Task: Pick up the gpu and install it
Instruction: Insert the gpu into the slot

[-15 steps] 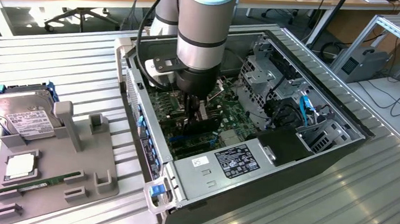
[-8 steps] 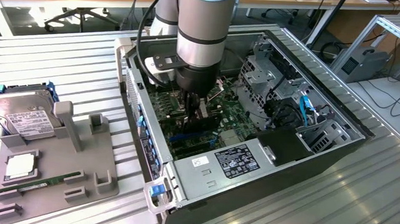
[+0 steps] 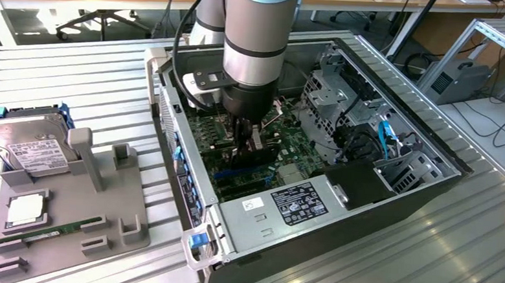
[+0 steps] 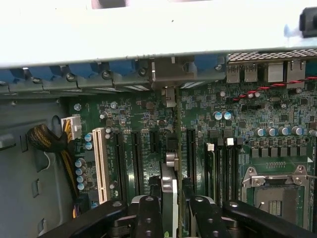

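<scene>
While fingers (image 4: 171, 210) pinch gpu (image 4: 169, 191) — motherboard (image 4: 237, 124) slots below, tray (image 3: 61, 235) apart.

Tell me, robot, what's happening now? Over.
Pincer shut on thin flat black gpu card. Card edge-down above green motherboard inside open computer case. Nothing blocking.

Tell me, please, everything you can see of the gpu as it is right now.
The gpu is a thin, flat black card, held edge-down and upright in the pincer, inside the open computer case above the green motherboard. In the wrist view it runs edge-on between the black fingers, with a silvery metal part at its end, lined up along the dark expansion slots. Whether its lower edge already sits in a slot cannot be told.
</scene>
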{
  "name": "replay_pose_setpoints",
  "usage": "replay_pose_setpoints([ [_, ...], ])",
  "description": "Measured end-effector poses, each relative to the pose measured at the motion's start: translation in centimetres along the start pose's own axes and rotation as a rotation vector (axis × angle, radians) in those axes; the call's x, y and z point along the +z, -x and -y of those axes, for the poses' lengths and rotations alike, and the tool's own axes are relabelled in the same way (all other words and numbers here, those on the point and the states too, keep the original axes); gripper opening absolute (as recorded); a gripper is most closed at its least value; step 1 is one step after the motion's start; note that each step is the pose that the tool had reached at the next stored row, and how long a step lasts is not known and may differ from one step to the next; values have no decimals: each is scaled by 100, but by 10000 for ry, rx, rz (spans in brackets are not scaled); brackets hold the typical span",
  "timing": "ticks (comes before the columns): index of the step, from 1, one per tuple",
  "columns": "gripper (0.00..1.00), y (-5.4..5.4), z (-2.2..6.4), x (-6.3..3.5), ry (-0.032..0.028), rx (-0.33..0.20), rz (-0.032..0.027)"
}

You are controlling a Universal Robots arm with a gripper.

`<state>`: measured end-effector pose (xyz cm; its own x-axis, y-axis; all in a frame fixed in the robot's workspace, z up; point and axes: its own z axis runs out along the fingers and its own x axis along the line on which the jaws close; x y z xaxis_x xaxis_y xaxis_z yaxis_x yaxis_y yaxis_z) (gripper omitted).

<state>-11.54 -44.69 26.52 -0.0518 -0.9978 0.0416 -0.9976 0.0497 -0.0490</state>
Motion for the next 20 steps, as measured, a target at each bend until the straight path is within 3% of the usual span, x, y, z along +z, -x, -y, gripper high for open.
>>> replay_pose_setpoints([
  [20,27,-1,-2,39,0,0,0],
])
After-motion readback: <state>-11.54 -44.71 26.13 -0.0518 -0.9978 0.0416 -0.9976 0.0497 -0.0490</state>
